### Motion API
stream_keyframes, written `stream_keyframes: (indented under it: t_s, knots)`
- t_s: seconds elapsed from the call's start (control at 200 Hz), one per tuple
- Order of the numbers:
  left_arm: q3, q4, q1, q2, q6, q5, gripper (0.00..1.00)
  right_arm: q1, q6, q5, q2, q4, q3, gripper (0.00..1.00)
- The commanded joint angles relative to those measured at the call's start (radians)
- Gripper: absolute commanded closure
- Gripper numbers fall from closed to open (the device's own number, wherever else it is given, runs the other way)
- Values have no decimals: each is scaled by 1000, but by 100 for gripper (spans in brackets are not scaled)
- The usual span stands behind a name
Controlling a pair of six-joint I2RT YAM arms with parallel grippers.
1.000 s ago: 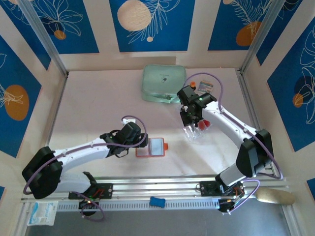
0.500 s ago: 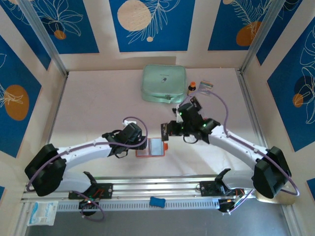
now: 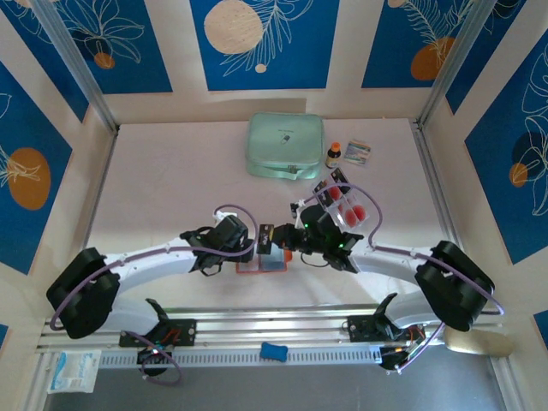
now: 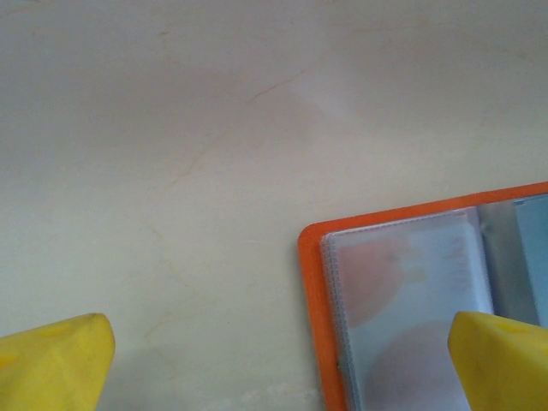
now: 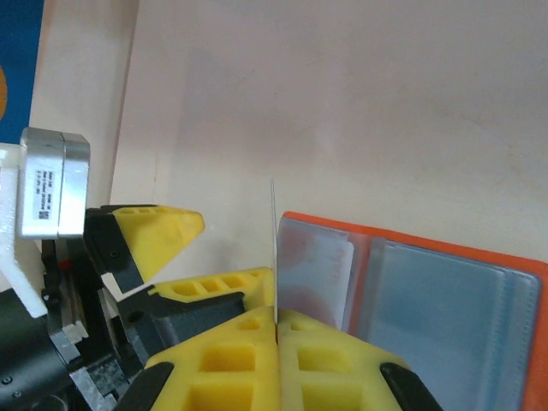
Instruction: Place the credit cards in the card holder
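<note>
right gripper clenched on one credit card; card upright, edge-on, long axis pointing away from fingers; card holder open flat on table, just right of card in right wrist view; card edge near outer sleeve; right arm nearer, insert likely needs tilt toward sleeve mouth; left gripper spread wide, holding nothing, straddling holder's edge; sleeve shows faint red blobs, probably card inside; clear tray holds red-dot cards
</note>
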Motion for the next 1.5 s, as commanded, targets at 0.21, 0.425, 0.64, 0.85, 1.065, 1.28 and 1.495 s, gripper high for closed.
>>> stream_keyframes:
  t_s: [0.21,0.425,0.64,0.85,1.065,1.28,1.495]
  knots:
    - [-46,-28,9,35,-3,-30,0,22,41,67,61,142,-59,100]
    - [-53,-31,9,49,-9,-33,0,22,48,76,86,160,-70,100]
    - [-56,-29,9,58,-11,-30,0,22,54,74,115,179,-70,100]
    - [-58,-27,9,58,-11,-30,0,21,61,76,140,193,-75,100]
    - [-58,-27,9,59,-13,-29,0,22,66,77,165,206,-90,100]
    - [-55,-23,9,61,-13,-25,0,23,73,67,185,209,-95,100]
    - [-56,-20,9,62,-13,-25,0,32,79,43,214,215,-82,100]
